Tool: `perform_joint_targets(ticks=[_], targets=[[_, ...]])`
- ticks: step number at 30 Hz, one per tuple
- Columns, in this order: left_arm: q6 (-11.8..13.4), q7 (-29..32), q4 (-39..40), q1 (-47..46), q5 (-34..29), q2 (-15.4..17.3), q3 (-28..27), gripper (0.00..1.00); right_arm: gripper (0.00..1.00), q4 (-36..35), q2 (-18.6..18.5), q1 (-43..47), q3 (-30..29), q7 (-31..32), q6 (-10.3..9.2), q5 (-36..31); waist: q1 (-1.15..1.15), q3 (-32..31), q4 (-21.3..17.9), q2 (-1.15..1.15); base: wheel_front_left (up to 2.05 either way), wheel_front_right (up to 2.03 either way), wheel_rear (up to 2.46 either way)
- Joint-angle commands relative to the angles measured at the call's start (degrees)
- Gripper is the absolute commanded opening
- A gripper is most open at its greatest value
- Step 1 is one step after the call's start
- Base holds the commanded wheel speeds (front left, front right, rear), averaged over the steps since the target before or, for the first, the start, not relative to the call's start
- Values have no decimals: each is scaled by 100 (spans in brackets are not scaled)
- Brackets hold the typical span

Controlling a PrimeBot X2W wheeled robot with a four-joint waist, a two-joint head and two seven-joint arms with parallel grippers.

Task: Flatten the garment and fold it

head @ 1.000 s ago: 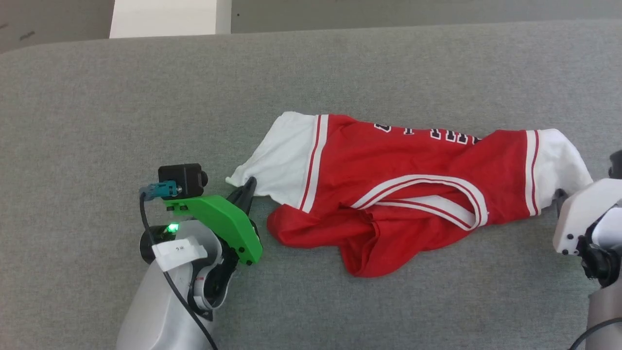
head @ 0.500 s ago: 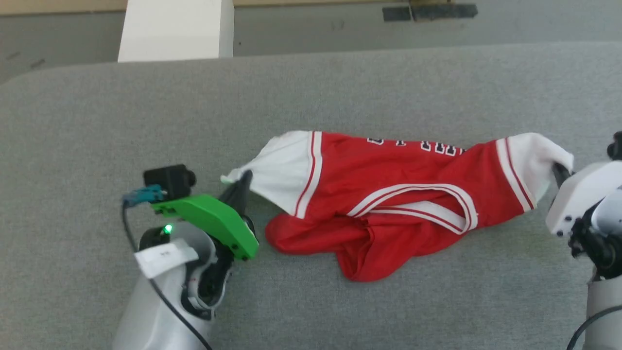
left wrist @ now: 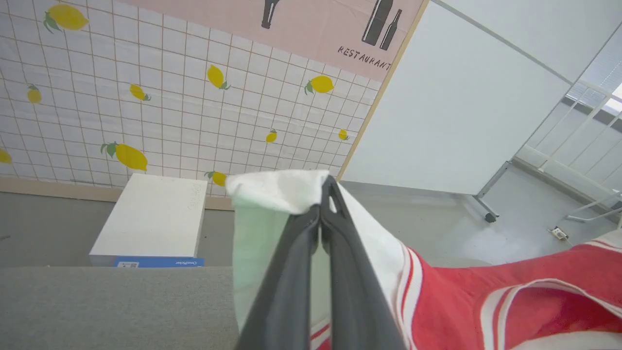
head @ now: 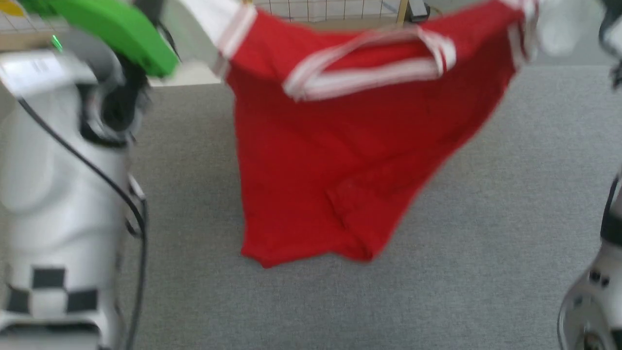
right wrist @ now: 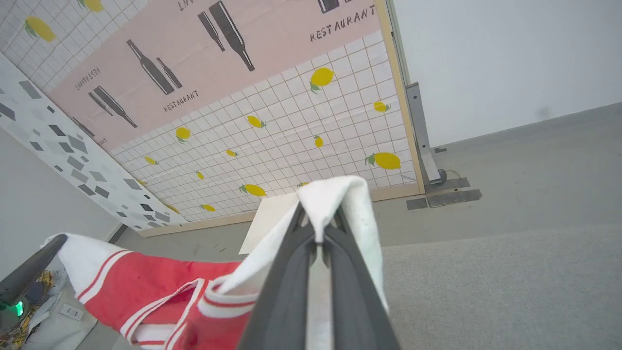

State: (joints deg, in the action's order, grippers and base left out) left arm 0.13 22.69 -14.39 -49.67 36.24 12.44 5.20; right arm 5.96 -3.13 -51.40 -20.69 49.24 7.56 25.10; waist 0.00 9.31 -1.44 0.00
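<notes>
As one garment (head: 340,170) hangs, left claw (left wrist: 326,194) and right claw (right wrist: 318,216) each clamp one sleeve (left wrist: 277,192).

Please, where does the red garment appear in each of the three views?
Head view: the garment hangs across the upper middle, over the grey table.
Left wrist view: the garment at lower right, sleeve pinched by the left gripper.
Right wrist view: the garment at lower left, sleeve pinched by the right gripper.
Shared landmark: the lemon-tiled wall.
</notes>
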Motion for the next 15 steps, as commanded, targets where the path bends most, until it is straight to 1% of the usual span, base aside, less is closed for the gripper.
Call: perform_joint_targets(ticks=[1, 5, 9, 11, 15], targets=[[36, 19, -184, -340, -233, 182, 61, 0, 0, 191, 22, -329, 71, -91, -8, -114, 0, 153, 9, 0, 0, 0, 0], [122, -20, -717, -1219, -690, 505, 185, 0, 0, 827, 23, -1309, 254, -391, -8, -437, 0, 407, -17, 0, 0, 0, 0], [317, -160, -1256, -1969, -1162, 757, 315, 0, 0, 1479, 24, -2185, 348, -881, -8, -755, 0, 691, -31, 0, 0, 0, 0], [396, -323, -1417, -2330, -1290, 813, 316, 0, 0, 1717, 24, -2584, 405, -1171, -8, -981, 0, 868, -31, 0, 0, 0, 0], [463, -958, -1592, -2845, -1566, 896, 364, 0, 0, 2090, 24, -3220, 376, -1963, -8, -1313, 0, 1128, 7, 0, 0, 0, 0]])
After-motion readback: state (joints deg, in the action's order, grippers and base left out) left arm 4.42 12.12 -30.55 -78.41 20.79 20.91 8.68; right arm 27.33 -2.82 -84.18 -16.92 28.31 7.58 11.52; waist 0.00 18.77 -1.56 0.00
